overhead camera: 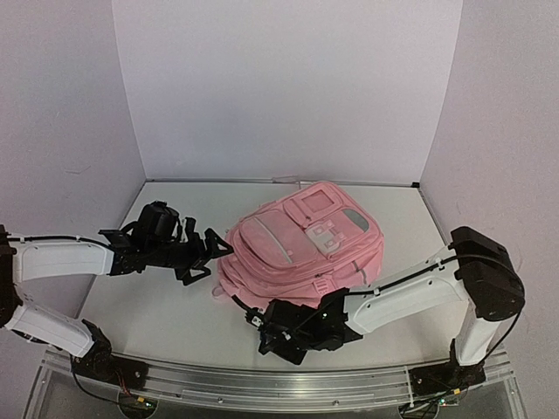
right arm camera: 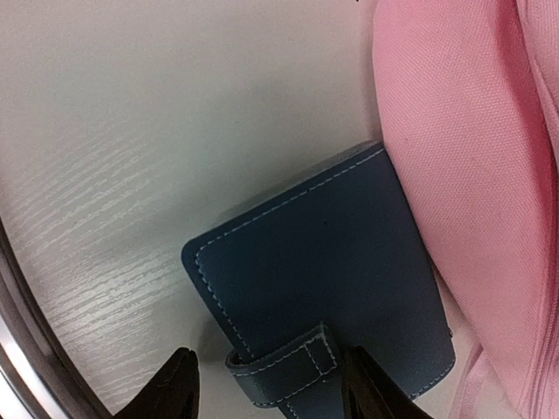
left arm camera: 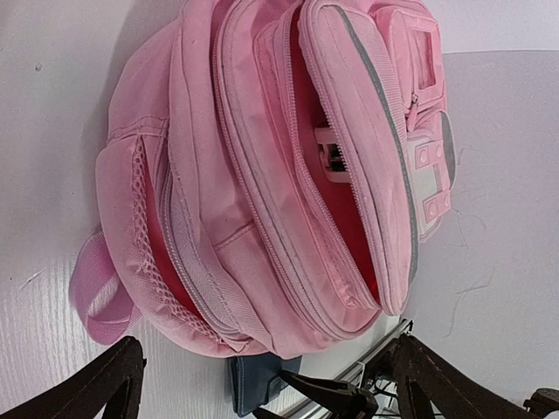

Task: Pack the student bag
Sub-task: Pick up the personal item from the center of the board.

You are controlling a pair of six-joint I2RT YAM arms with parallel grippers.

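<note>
Student bag (left arm camera: 262,175) sits unzipped; blue wallet (right arm camera: 323,279) lies outside against it. My right gripper (right arm camera: 271,388) straddles the wallet, not clamped; left gripper (left arm camera: 266,367) hangs wide, empty.

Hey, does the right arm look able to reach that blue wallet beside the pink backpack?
Probably yes: its fingers straddle the strap end of the wallet and nothing covers it, though the backpack lies against one side.

Left gripper (overhead camera: 208,250) left of the large soft pink fabric backpack (overhead camera: 306,244), jaws wide apart; right gripper (overhead camera: 266,336) low at its near edge, jaws parted
</note>
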